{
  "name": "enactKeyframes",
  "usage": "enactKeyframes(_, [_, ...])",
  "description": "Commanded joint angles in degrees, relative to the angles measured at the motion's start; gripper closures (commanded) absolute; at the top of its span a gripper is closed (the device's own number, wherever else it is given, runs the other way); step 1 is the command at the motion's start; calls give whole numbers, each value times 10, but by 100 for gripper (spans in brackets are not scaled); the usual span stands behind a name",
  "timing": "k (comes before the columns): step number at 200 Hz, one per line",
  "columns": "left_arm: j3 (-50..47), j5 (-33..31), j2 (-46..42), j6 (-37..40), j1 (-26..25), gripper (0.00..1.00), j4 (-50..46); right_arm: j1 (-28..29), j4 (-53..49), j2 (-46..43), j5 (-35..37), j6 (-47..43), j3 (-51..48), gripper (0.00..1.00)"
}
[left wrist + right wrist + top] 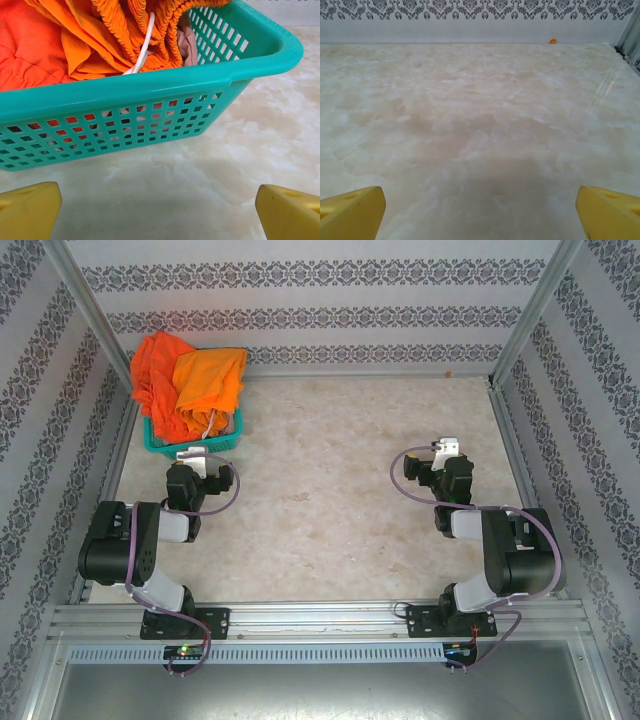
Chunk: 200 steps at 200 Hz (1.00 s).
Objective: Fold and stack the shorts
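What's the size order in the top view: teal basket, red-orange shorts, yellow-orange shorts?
1. red-orange shorts and yellow-orange shorts: about alike, no ranking.
2. teal basket: smallest showing, mostly covered.

Shorts [100, 35] soft cloth; basket [150, 100] glossy plastic mesh; table [480, 125] smooth, marbled.

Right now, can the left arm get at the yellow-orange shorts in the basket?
Probably yes: the left gripper is open just short of the basket, and the yellow-orange shorts lie on top of the heap, uncovered.
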Motion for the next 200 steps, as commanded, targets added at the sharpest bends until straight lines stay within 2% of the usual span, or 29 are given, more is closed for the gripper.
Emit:
enactKeyframes(1, [11,3,2,9,-3,0,-7,-4,11,3,-7,6,-3,2])
enactKeyframes(84, [5,-10,1,5,-3,0,4,-4,15,1,-9,6,-5,2])
enactKeyframes(110, [-37,-36,-73,-2,-4,0,21,-1,-39,-56,0,3,-3,2])
enactKeyframes(126, [-42,-67,-172,-23,-4,0,-66,0,-128,-130,1,12,5,2])
enactKeyframes(154, [3,-120,-352,-103,-11,0,-312,7,-227,-256,-14,54,3,2])
enactKeyframes(167, [50,-118,-410,-136,-12,0,-421,11,-271,-300,-33,68,12,2])
enactKeyframes(183, [125,-124,-430,-155,-11,0,-524,15,-332,-335,-52,72,31,2])
enactKeyframes(200, [236,-112,-387,-150,-8,1,-611,20,-391,-359,-59,78,55,2])
